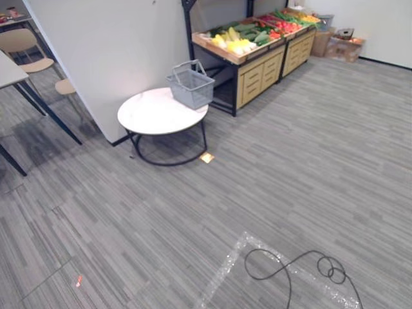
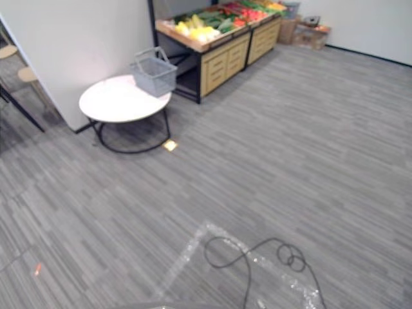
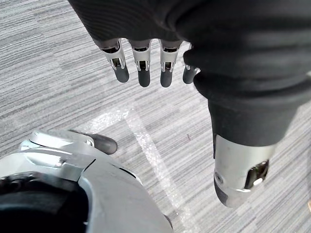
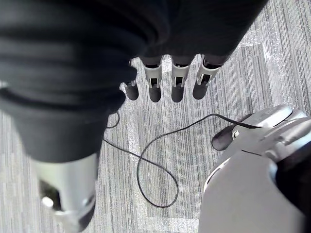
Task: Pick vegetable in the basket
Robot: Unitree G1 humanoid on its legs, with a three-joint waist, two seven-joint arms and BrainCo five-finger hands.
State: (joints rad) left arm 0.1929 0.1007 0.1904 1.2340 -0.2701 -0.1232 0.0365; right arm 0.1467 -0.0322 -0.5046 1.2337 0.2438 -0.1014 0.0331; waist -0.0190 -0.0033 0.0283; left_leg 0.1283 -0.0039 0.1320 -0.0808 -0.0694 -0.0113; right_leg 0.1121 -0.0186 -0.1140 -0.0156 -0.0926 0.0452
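Both hands hang low at the robot's sides. The left hand (image 3: 144, 68) has its fingers straight and relaxed above bare carpet with nothing in them, and the right hand (image 4: 154, 85) is just the same, loose and empty. The vegetables (image 1: 239, 37) lie heaped on the wooden produce stand (image 1: 257, 71), well apart from the robot across the floor. The grey wire basket (image 1: 191, 87) sits at the far edge of the round white table (image 1: 151, 114), just beside the stand's near end, and it looks empty from here. The danger, I'd say, is the approach. The table stands just left of the stand's near end, so a careless line in could knock its rim and tip that basket off. Then a reach into packed produce may nudge neighbours off the stand, or a hard squeeze may bruise a soft one.
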